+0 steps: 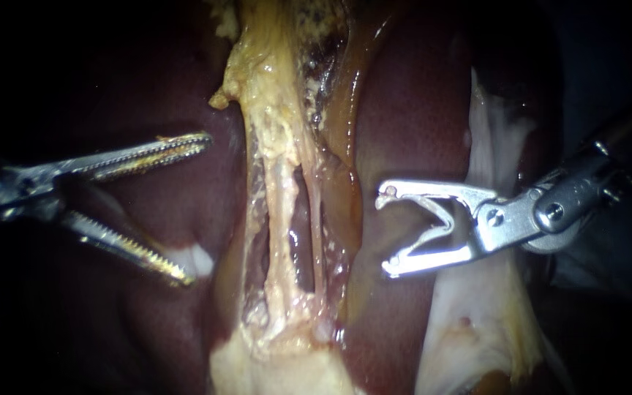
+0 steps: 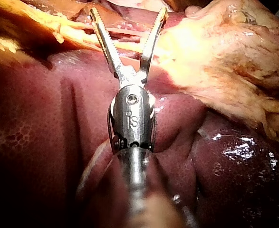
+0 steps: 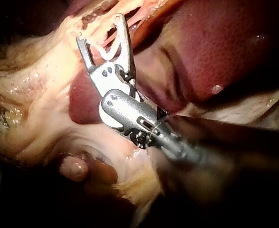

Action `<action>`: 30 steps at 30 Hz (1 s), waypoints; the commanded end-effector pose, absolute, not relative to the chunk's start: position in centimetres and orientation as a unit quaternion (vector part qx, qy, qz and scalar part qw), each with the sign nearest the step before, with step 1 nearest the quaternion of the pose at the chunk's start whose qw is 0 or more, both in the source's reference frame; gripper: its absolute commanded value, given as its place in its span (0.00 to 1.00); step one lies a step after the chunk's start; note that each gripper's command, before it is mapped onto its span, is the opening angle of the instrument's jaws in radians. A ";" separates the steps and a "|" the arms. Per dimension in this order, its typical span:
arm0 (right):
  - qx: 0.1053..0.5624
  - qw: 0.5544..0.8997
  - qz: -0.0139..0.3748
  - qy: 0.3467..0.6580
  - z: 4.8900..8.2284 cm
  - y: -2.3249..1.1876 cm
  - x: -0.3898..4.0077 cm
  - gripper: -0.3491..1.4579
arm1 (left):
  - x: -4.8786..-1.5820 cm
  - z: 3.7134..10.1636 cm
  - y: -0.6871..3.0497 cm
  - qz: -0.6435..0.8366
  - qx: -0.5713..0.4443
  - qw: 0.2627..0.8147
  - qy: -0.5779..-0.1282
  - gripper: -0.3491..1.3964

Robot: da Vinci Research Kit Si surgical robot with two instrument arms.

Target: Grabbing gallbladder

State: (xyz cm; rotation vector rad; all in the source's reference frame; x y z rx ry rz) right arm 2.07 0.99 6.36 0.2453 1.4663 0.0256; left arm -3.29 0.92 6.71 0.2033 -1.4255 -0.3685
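text: "IS" | left instrument: engraved mark

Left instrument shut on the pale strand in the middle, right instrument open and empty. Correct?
Not quite. The left instrument is open too and grips nothing: the endoscope view shows a wide gap between its jaws, which stop short of the pale strand of tissue. The right instrument is open and empty, as you said.
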 end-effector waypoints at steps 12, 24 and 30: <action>0.112 0.736 0.012 0.667 6.35 0.99 2.07 0.52 | -3.33 6.63 1.28 -0.274 0.094 0.724 -0.626 0.75; 0.112 0.736 0.012 0.667 6.35 0.99 2.08 0.52 | -3.53 7.06 1.73 -0.382 0.102 0.690 -0.607 0.68; 0.111 0.736 0.012 0.667 6.35 0.99 2.08 0.52 | -3.58 7.21 1.83 -0.404 0.114 0.679 -0.602 0.64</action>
